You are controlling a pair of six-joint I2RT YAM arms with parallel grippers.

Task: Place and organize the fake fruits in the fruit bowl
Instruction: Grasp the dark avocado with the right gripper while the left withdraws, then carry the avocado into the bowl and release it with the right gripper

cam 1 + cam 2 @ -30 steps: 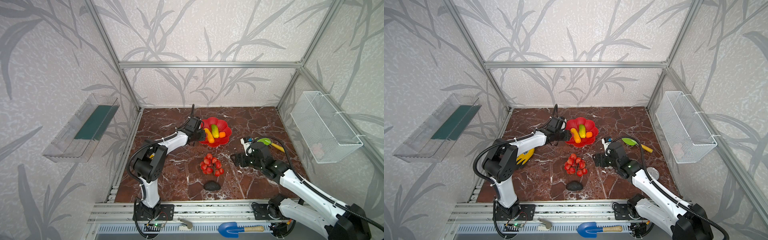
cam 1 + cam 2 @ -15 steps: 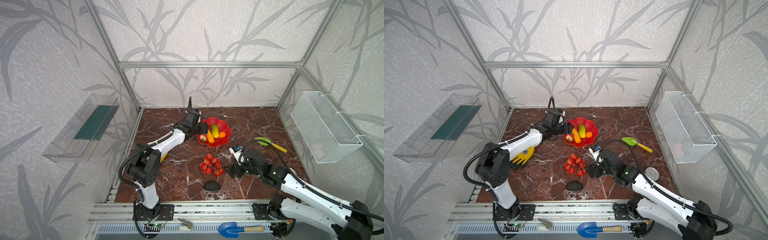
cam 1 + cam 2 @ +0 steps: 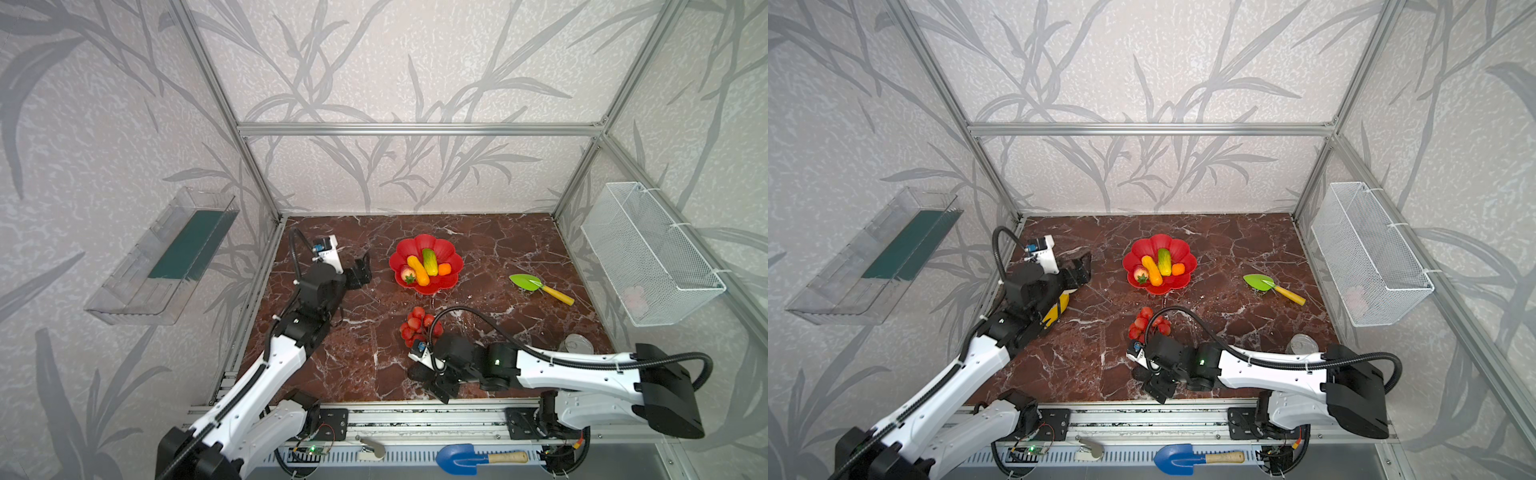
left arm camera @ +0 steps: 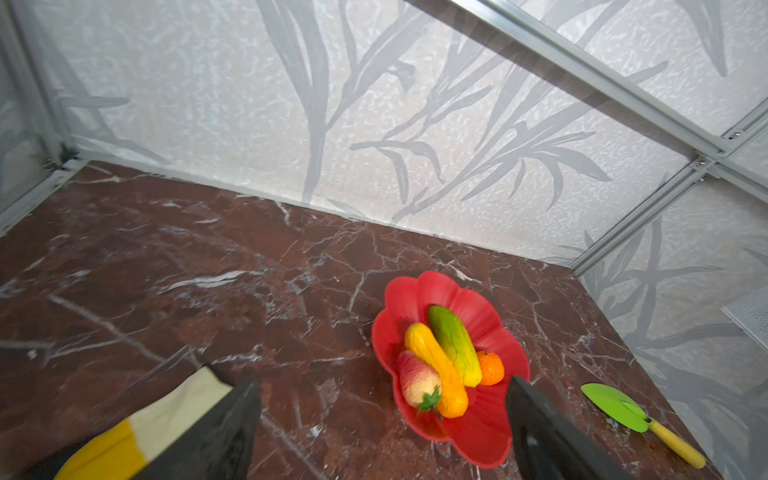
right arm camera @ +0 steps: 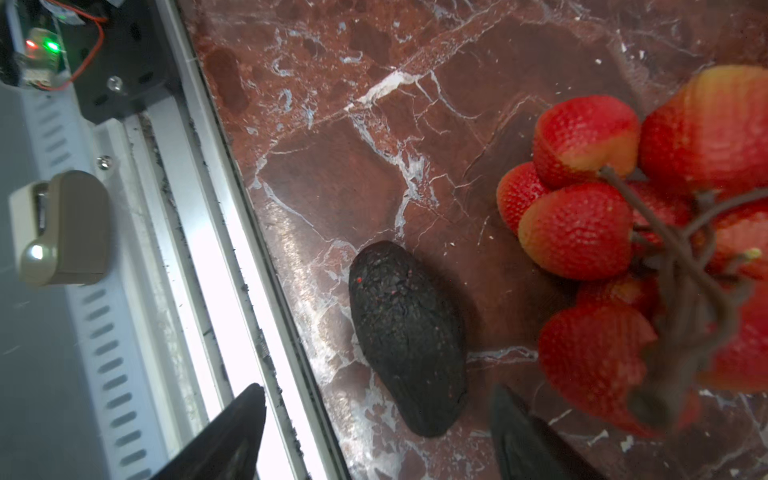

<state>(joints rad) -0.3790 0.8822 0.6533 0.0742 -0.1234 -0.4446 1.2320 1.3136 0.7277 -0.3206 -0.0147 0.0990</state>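
The fake fruits are split between dish and desk. Four lie in the fruit bowl (image 3: pixel 436 286), a red scalloped dish standing toward the back middle of the red-brown marble desk (image 3: pixel 498 249). The orange-yellow cob (image 3: pixel 417 270) and the green-yellow cucumber (image 3: pixel 430 262) lie side by side, touching. The peach (image 3: pixel 407 274) rests against the cob's left front, and the small orange (image 3: pixel 444 269) against the cucumber's right side.

In front of the bowl and well apart from it, the red bunch (image 3: pixel 417 328) lies on the desk. The right wrist view shows its pieces dimpled like strawberries on a brown stem. Just beside it, near the desk's front edge, the dark avocado (image 5: pixel 407 336) lies flat on the marble, mostly hidden in both top views beneath the right arm.

The right fingers (image 5: pixel 232 440) stand spread and released, one on either side of the avocado's near end, gripping nothing. The left fingers (image 4: pixel 224 436) are also released and empty, held wide above the desk to the left of the bowl and apart from it.

Under the left arm lies a yellow-and-cream cloth glove (image 3: pixel 1057 311). A green-headed toy shovel (image 3: pixel 528 282) lies to the right of the bowl. A wire basket (image 3: pixel 648 257) hangs on the right wall, a clear tray (image 3: pixel 166 257) on the left wall, and a blue shovel (image 3: pixel 461 459) lies by the front rail.
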